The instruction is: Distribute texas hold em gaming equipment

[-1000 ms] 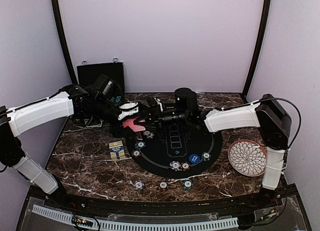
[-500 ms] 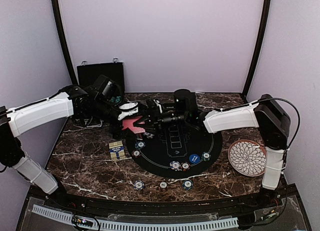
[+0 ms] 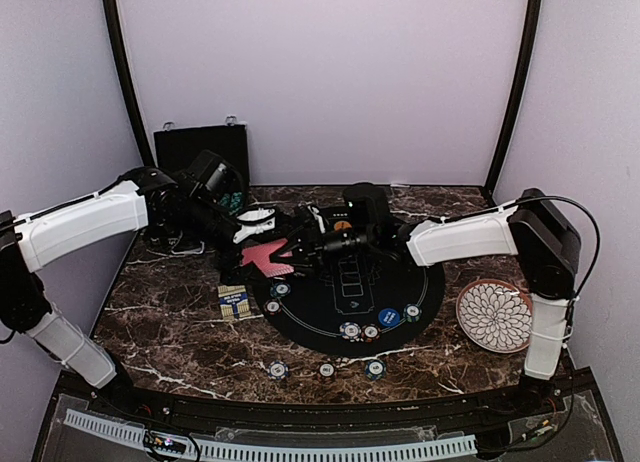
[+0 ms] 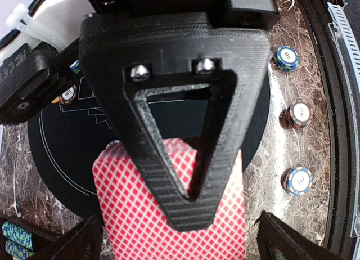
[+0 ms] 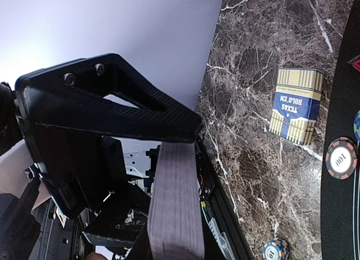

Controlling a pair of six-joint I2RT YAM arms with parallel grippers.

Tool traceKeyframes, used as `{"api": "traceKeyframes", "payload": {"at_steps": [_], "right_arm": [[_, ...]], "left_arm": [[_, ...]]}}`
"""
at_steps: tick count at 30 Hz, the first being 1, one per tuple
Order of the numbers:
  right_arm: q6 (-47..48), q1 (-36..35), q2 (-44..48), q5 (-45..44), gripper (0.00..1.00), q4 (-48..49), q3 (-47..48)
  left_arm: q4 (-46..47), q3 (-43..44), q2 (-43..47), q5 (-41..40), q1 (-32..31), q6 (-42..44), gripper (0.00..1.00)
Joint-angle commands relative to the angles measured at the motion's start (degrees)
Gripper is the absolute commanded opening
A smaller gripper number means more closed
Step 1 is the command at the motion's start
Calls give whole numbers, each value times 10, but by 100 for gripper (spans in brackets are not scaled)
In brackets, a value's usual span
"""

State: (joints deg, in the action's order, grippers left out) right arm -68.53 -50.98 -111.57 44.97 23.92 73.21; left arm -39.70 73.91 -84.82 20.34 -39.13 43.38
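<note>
A stack of red-backed playing cards hangs over the left rim of the round black mat. My right gripper is shut on it. In the right wrist view the cards run edge-on between the jaws of the right gripper. My left gripper is just behind the cards, open, its fingers spread wide on either side of the cards without touching them. Poker chips lie on the mat, and three more chips sit along the front of the table.
A yellow and blue card box lies left of the mat. A white patterned plate sits at the right. A black case stands against the back wall. A blue button rests on the mat.
My left gripper has opened and let go of the cards. The right gripper has stayed shut on them, and the stack has shifted slightly towards the front.
</note>
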Motion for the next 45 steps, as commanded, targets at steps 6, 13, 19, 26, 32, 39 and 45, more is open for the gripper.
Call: {"api": "traceKeyframes", "payload": {"at_steps": [6, 13, 19, 26, 32, 39, 45], "right_arm": [[-1, -10, 1, 7, 0, 48, 18], [-10, -11, -7, 13, 0, 53, 22], [-9, -11, -14, 14, 0, 44, 31], [-9, -10, -12, 4, 0, 44, 20], [-17, -7, -16, -3, 11, 54, 13], [-40, -7, -34, -6, 38, 79, 32], [-53, -7, -43, -9, 37, 92, 32]], "left_arm": [[-12, 24, -25, -16, -8, 5, 99], [7, 36, -34, -30, -9, 9, 92], [28, 33, -31, -47, -9, 15, 84], [34, 33, -32, -55, -10, 16, 65], [22, 34, -37, -62, -11, 27, 38], [8, 44, -44, -60, -14, 27, 21], [2, 53, -49, -53, -14, 15, 22]]}}
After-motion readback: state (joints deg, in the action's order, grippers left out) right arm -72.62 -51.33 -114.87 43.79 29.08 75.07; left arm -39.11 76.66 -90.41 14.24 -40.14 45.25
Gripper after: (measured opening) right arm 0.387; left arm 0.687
